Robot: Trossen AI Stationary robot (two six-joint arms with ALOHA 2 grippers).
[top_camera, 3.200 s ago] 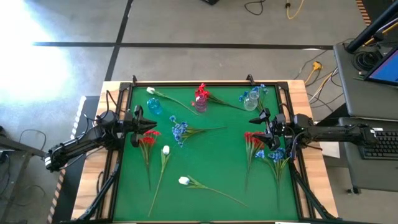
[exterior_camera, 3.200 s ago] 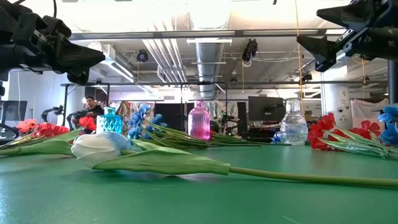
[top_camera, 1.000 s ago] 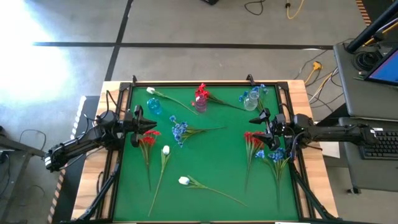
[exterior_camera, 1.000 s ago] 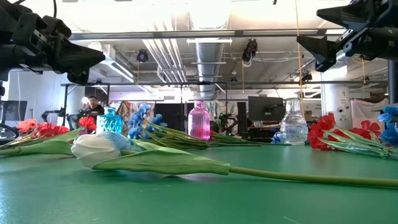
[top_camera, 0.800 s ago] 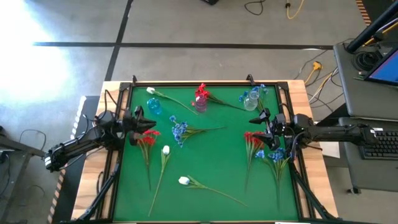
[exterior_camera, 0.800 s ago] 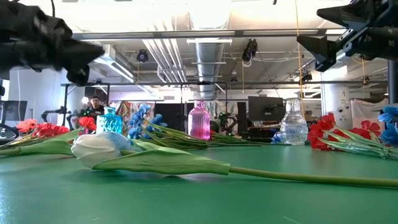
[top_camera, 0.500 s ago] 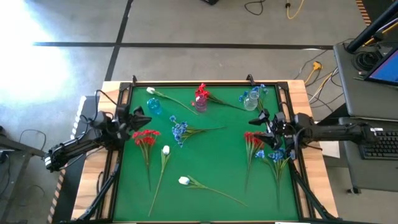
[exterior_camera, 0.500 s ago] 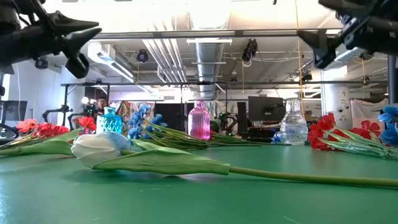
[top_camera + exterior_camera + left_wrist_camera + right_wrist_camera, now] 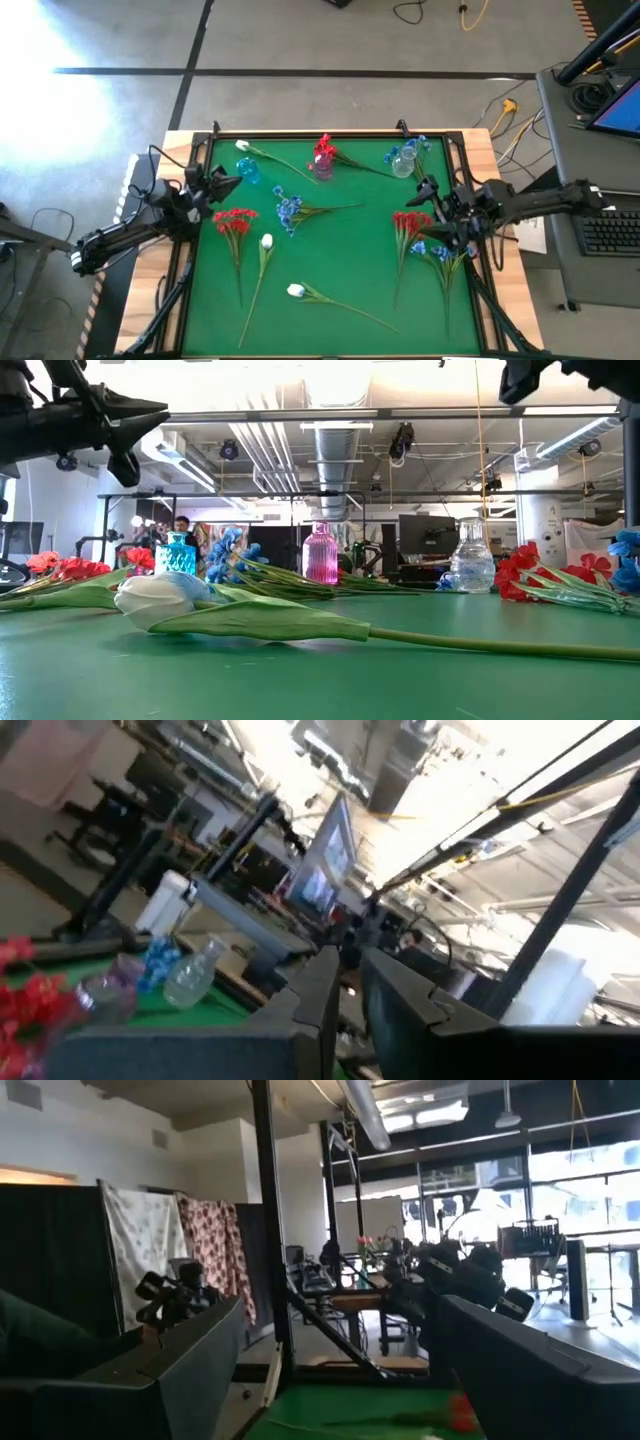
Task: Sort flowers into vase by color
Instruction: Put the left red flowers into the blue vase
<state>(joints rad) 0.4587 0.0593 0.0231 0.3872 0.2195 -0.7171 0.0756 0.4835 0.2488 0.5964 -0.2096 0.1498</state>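
Green matting covers the counter [image 9: 340,270], framed by a wooden border and ringed by bare concrete floor [image 9: 300,40]; a side desk with a keyboard [image 9: 610,232] stands off the right edge.

Left arm sits at the left edge, its gripper [image 9: 226,183] raised above the mat near the far-left corner, jaws clenched on nothing. Right arm reaches in from the right edge; its gripper [image 9: 428,192] hangs above the mat just beyond the right-hand red blooms, jaws released wide and empty.

Three vases line the far edge: a blue vase [image 9: 248,172] at left, a pink vase [image 9: 322,166] at centre, a clear vase [image 9: 404,164] at right. The pink one has red bloom on the mat by it, the clear one blue bloom.

Flowers lie loose on the mat:
- red bunch [image 9: 234,222] near the left edge, stems running toward the near edge;
- red bunch [image 9: 407,226] near the right edge, with a blue bunch [image 9: 440,250] just beside it, closest to the right border;
- blue spray [image 9: 289,208] left of centre;
- white bud [image 9: 242,146] at the far edge, beside the blue vase;
- white bud [image 9: 267,241] left of centre;
- white bud [image 9: 296,291] toward the near edge, its stem angling to the near right.

Open mat remains at centre and in both near corners.
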